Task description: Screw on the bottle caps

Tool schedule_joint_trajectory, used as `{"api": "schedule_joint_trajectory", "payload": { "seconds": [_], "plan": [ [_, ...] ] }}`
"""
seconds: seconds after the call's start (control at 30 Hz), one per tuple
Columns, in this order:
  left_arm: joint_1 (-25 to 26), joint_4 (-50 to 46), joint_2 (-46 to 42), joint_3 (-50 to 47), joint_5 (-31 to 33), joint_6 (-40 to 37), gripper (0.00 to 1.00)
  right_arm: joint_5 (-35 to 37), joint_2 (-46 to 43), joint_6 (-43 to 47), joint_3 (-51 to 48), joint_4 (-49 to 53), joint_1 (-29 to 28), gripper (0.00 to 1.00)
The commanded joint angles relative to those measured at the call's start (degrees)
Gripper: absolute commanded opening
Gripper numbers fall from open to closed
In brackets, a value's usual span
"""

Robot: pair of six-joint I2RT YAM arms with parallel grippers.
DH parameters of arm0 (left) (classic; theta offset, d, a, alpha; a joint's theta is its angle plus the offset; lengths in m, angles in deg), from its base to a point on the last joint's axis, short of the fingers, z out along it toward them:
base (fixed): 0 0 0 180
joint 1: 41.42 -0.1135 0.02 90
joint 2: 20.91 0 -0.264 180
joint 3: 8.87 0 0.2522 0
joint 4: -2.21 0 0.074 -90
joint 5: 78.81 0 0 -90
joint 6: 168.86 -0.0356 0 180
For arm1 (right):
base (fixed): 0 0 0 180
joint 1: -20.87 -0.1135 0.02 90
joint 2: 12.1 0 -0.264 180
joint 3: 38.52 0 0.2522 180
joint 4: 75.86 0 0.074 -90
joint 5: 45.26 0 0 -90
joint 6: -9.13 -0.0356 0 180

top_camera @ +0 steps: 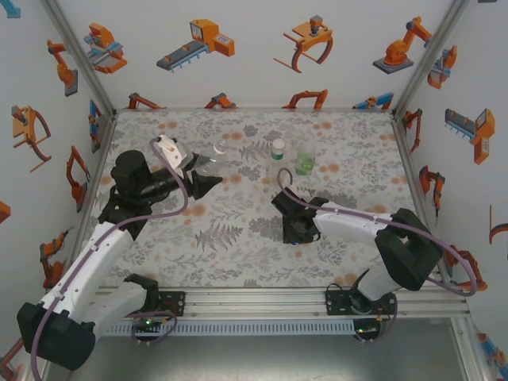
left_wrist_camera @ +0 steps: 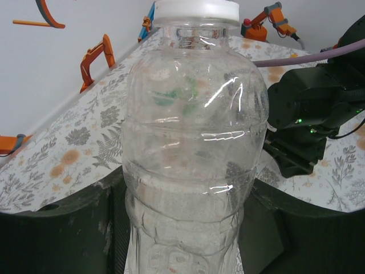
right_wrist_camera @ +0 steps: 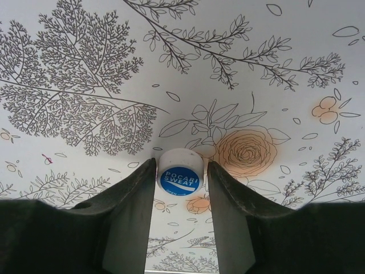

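Between right end effector (right_wrist_camera: pixel 181 165) jaws: blue cap (right_wrist_camera: pixel 180 173), not yet clamped.

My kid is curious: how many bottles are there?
3. A white-capped bottle in the left jaws; a white-capped bottle standing at the back; a green-tinted bottle just right of it. None looks hidden.

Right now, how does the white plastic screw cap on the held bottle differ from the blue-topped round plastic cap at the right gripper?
The white plastic screw cap sits on the neck of the clear plastic bottle gripped by the left gripper; the blue-topped round plastic cap is off any bottle, between the jaws of the right gripper. The first is plain white; the second has white lettering on blue. Both are round.
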Motion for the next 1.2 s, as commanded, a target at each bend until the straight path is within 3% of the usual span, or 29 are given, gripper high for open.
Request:
{"api": "schedule_joint_trajectory", "payload": {
  "seconds": [0.0,0.47,0.83,0.97,1.17],
  "plan": [
    [-0.26,-0.6,-0.02,1.2,-0.6,-0.52,0.1,0.28,0.92,-0.66,-0.82,-0.09,0.23,0.4],
    [-0.16,-1.75,0.26,1.55,-0.49,-1.38,0.1,-1.37,0.55,-0.81,0.21,1.59,0.14,0.38],
    [-0.09,-2.73,0.52,1.88,-0.56,-2.32,0.1,-0.55,-1.77,0.04,2.38,2.82,0.2,0.31],
    [1.04,-7.2,0.75,2.97,-0.68,-7.22,0.1,-2.81,-5.19,4.75,3.36,0.12,0.14,0.27],
    [4.97,-14.1,0.34,3.99,4.2,-14.08,0.09,-6.71,-12.21,11.95,4.22,-6.22,0.14,0.25]
  ]
}}
